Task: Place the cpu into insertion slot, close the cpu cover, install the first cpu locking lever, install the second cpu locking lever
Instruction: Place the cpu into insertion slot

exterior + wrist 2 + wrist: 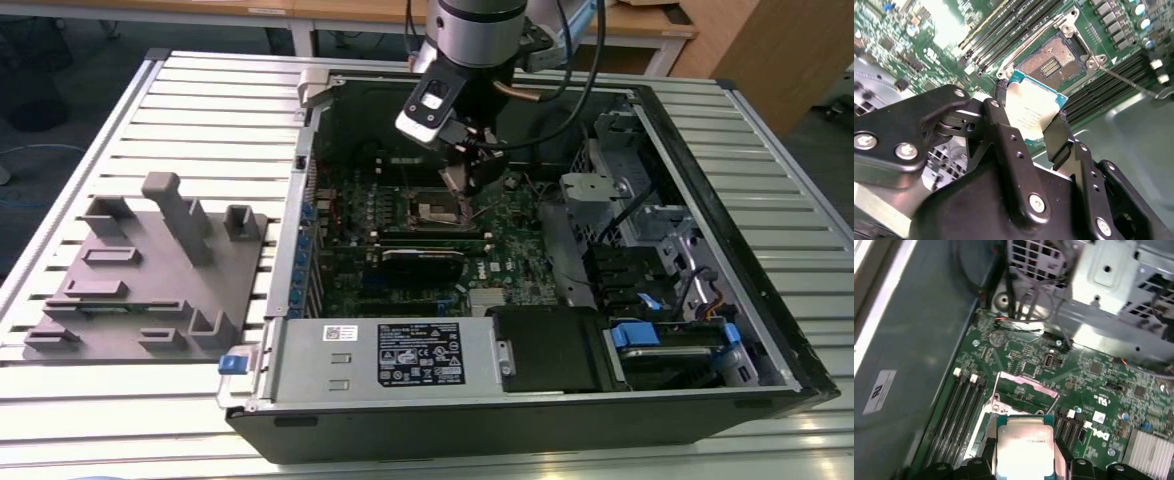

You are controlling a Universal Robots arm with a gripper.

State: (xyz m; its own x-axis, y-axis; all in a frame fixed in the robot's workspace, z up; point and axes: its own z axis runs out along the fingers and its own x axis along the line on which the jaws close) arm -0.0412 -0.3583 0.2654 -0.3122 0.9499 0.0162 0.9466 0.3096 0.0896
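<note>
**A:** What's in the exterior view?

**B:** An open computer case (pixel 694 150) lies on the slatted counter (pixel 200 90). Taking the case as a dial, the arm (pixel 474 30) comes in from twelve o'clock. The claw (pixel 467 185) hangs over the green board (pixel 514 265), just above the socket (pixel 438 207) near the centre. A labelled power box (pixel 400 355) fills six o'clock, and a black card (pixel 424 257) lies between it and the socket. A grey moulded block (pixel 147 280) sits on the counter at nine o'clock, well apart from the case.

**A:** Can you see the chip there?

**B:** I cannot make it out. In the second wrist view the claw (pixel 1030 106) is clamped on the chip (pixel 1036 115), with black fingers (pixel 999 107) on two opposite edges. The socket (pixel 1051 62) lies just beyond it, its tan-gold field bare, so the chip isn't seated. Long black memory slots (pixel 1004 30) run on both sides of the socket.

**A:** And the first wrist view?

**B:** The chip (pixel 1024 445) shows its silver top, held above the board. The cover (pixel 1026 380) seems tipped open past it. A metal drive cage (pixel 1114 280) stands farther off, and a finned silver block (pixel 1149 452) sits on the board.
</note>
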